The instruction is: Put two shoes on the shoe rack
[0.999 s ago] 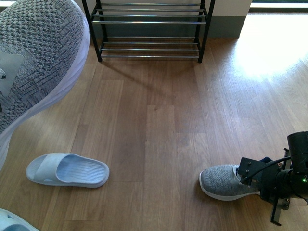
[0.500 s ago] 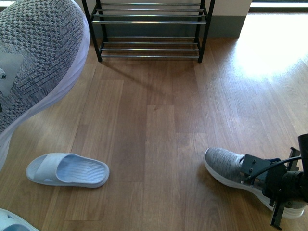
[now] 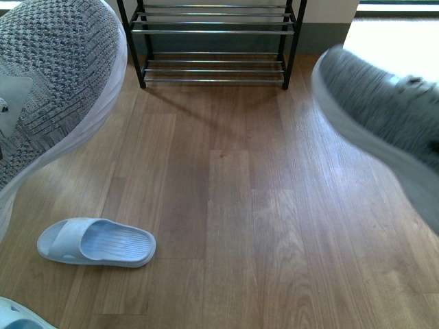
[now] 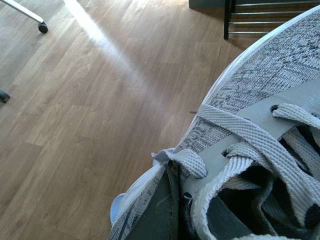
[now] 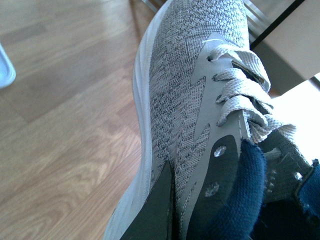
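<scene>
Two grey knit sneakers hang in the air. The left sneaker fills the front view's upper left; my left gripper is shut on its laced side. The right sneaker is blurred at the right, its toe towards the shoe rack. My right gripper is shut on that shoe's side wall by the navy collar. The black rack with chrome rods stands against the far wall, and nothing shows on the tiers in view. Neither gripper shows in the front view.
One pale blue slide lies on the wooden floor at the lower left, and the edge of another pokes in at the bottom corner. A chair caster stands off to the side in the left wrist view. Sunlight washes the floor at the far right.
The right sneaker has come off the floor at the lower right and risen high on the right, toe towards the rack. The left sneaker and the slides have stayed put.
</scene>
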Tool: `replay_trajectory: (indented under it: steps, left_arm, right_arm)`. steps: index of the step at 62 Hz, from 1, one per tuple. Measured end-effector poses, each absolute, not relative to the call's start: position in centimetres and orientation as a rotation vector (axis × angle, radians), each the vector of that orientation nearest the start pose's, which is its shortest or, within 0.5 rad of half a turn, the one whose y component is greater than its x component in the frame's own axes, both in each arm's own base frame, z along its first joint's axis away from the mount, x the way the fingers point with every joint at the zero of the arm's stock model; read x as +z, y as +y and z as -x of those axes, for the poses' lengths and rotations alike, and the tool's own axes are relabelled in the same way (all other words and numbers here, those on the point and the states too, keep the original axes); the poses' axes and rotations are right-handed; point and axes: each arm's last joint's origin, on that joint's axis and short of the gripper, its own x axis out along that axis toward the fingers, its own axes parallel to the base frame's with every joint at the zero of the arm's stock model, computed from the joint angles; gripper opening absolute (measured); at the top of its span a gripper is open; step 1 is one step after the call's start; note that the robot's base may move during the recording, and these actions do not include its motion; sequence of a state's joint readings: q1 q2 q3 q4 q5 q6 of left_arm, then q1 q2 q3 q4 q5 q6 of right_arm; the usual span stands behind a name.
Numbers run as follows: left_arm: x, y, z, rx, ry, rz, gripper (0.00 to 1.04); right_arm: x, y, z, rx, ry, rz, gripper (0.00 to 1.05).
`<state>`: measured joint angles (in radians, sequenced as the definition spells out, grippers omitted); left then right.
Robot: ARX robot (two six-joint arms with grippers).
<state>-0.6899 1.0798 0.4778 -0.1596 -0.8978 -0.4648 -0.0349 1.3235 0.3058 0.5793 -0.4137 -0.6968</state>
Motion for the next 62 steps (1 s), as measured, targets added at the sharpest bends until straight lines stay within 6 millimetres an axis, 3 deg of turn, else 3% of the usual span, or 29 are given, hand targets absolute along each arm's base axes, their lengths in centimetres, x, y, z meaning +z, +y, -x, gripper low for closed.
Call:
replay_trajectory:
  steps: [8, 16, 20, 62]
  left_arm:
    - [18.8, -10.6, -16.4, 0.312, 0.469, -0.092, 0.02]
    - [18.8, -10.6, -16.4, 0.312, 0.469, -0.092, 0.02]
    - [18.8, -10.6, -16.4, 0.312, 0.469, -0.092, 0.02]
    - [18.8, -10.6, -16.4, 0.312, 0.469, -0.091, 0.02]
  right_arm:
    - [17.4, -0.2, -18.6, 0.485, 0.174, 0.489, 0.01]
    - [19.1, -0.3, -15.0, 0.452, 0.089, 0.441, 0.01]
    - [19.8, -0.2, -14.4, 0.445, 0.038, 0.442, 0.01]
    - [19.9, -0.3, -14.2, 0.438, 0.031, 0.428, 0.01]
